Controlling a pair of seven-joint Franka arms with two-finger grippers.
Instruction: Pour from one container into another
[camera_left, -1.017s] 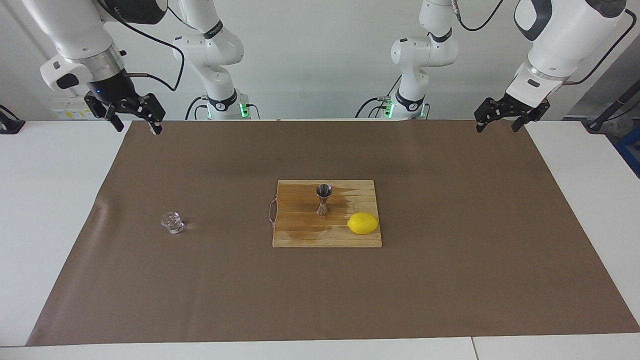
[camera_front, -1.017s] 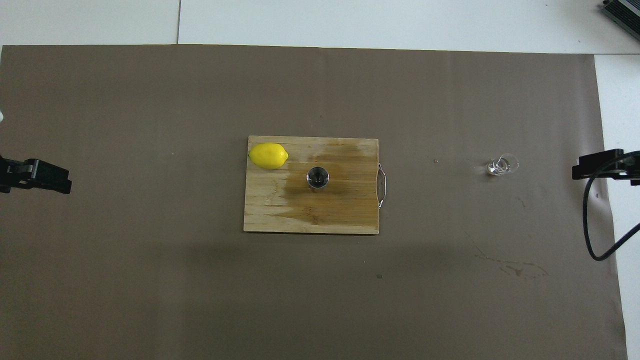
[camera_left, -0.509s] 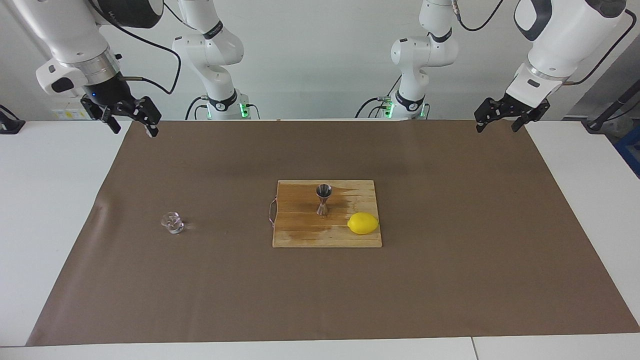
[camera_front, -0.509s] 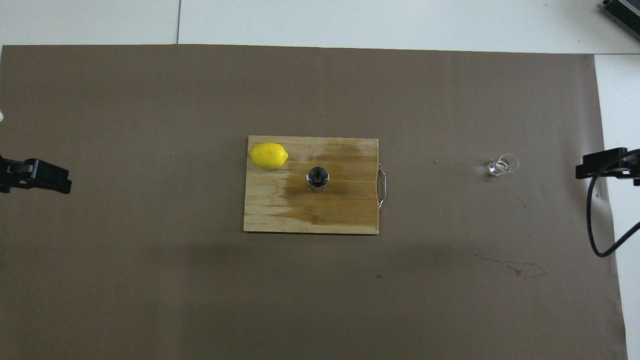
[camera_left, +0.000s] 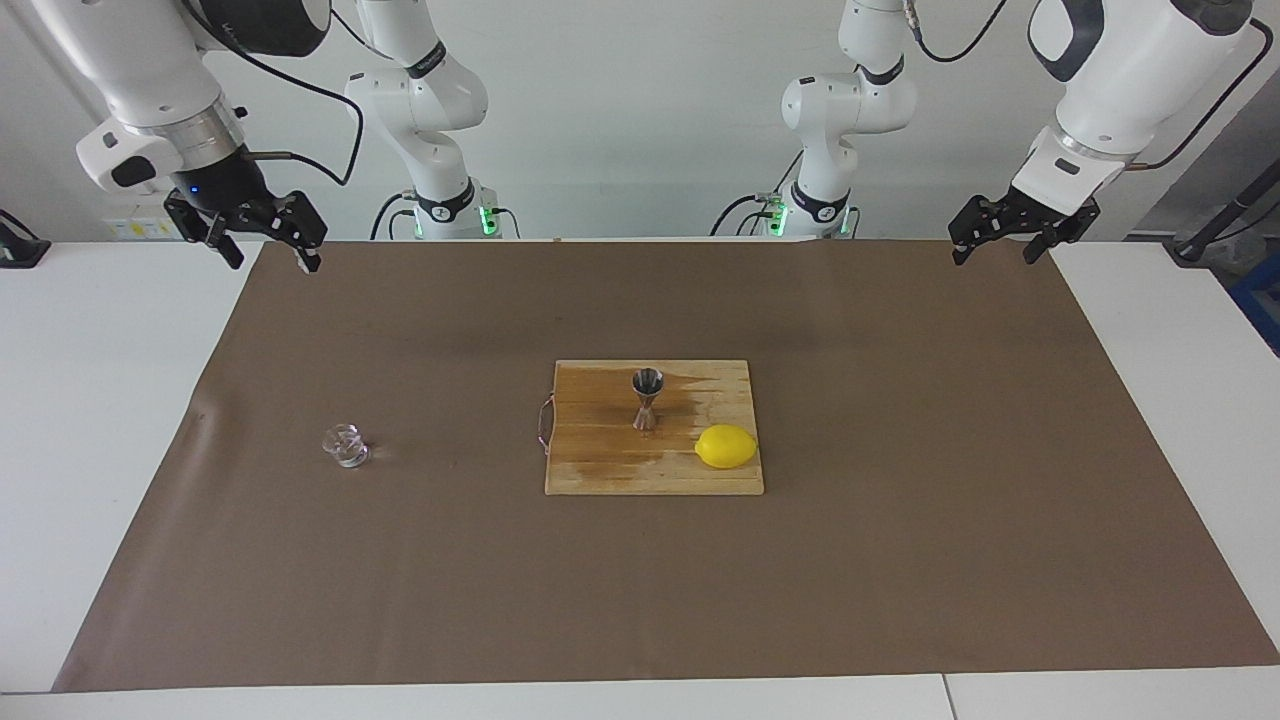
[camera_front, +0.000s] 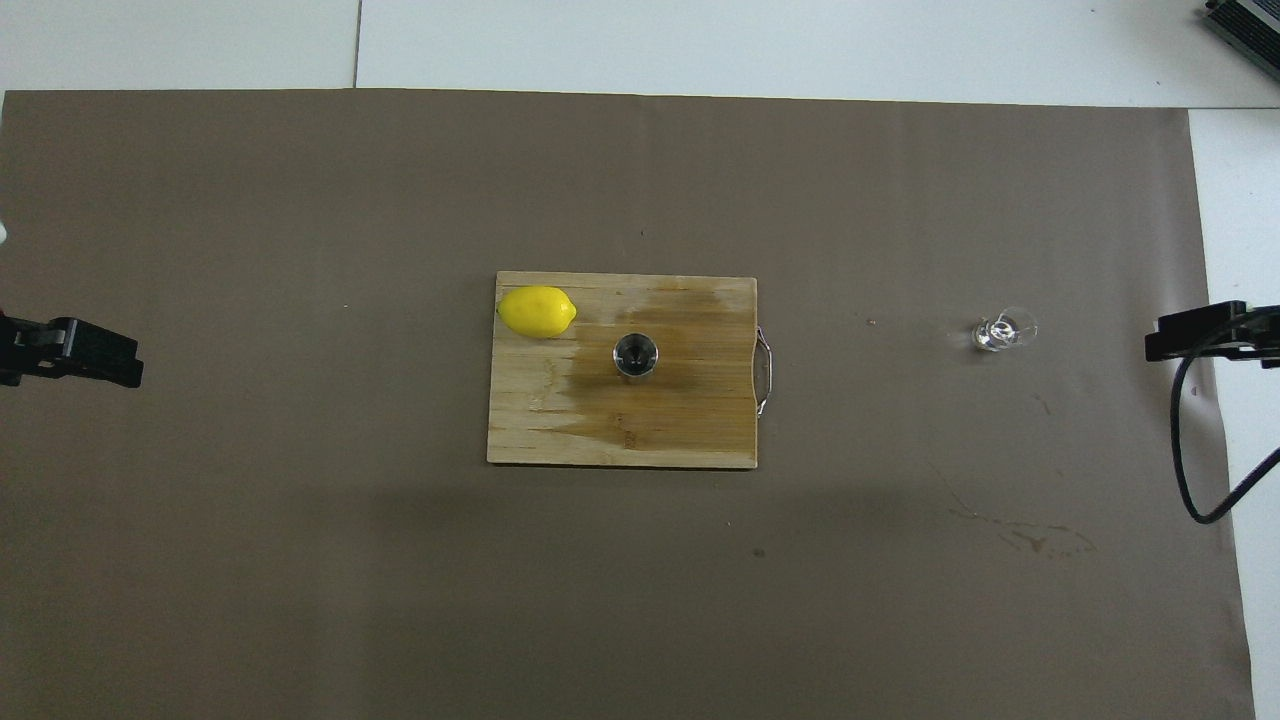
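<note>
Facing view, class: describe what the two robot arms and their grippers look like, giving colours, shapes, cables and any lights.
Both arms are glossy white, built of rounded segments with dark joint bands. Each ends in a black two-finger gripper: the right gripper below a silvery wrist ring with a small blue light, the left gripper below a white wrist. Black cables loop along both. Green lights glow at the bases.

Bright, even, sharp — a soft shadow band darkens the brown mat (camera_front: 640, 600).

White wall (camera_left: 640, 120); brown paper (camera_left: 900, 560) covering white table (camera_left: 90, 400).
</note>
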